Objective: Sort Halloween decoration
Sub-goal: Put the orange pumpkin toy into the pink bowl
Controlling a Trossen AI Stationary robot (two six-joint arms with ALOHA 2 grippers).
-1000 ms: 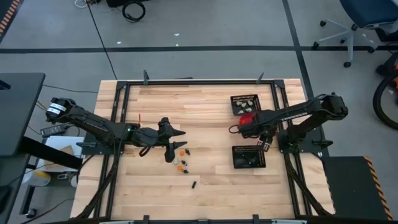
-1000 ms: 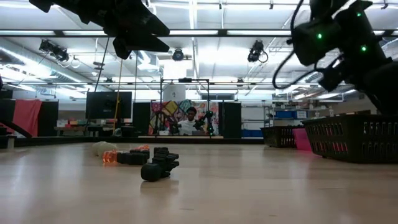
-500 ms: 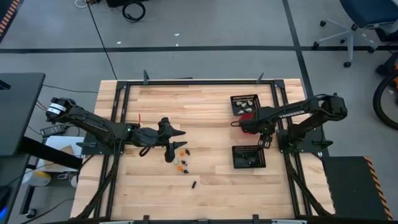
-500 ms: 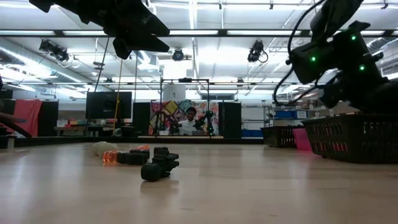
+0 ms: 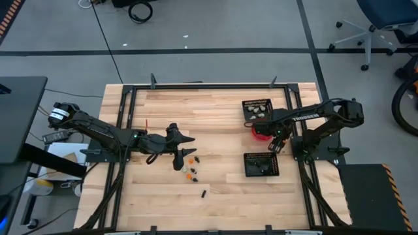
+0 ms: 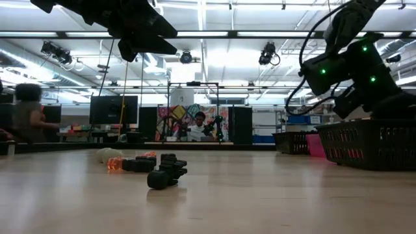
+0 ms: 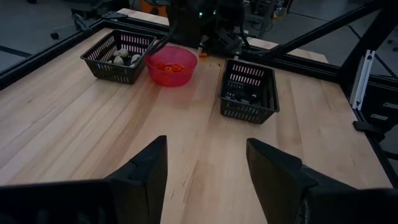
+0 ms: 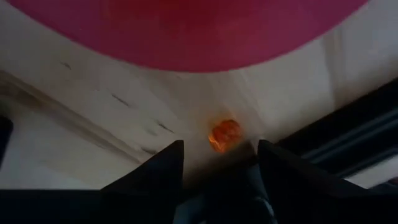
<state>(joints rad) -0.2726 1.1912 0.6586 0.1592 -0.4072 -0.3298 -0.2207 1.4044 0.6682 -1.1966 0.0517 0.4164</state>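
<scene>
I keep the right end effector (image 5: pixel 275 145) just beside the pink-red bowl (image 5: pixel 260 128), on the strip of worktop (image 5: pixel 215 111) between the bowl and the nearer black mesh tray (image 5: pixel 262 164). Its fingers stand apart and nothing is between them. In the right wrist view one small orange trinket (image 8: pixel 225 134) lies on the wood just in front of the fingertips, near the bowl's rim but outside it. I judge that it missed the bowl, because the bowl already holds other orange pieces (image 7: pixel 169 65).

The sorting seems to go by colour: pale cream pieces (image 7: pixel 122 56) sit in the farther mesh tray (image 5: pixel 256 108), dark ones in the nearer tray.

The left end effector (image 5: pixel 176 156) waits with its fingers wide apart, holding nothing, above the unsorted trinkets (image 5: pixel 191 168). These orange and black pieces lie loose on the worktop, well apart from the trays, and one black piece (image 5: pixel 203 194) lies a bit away from the others.
</scene>
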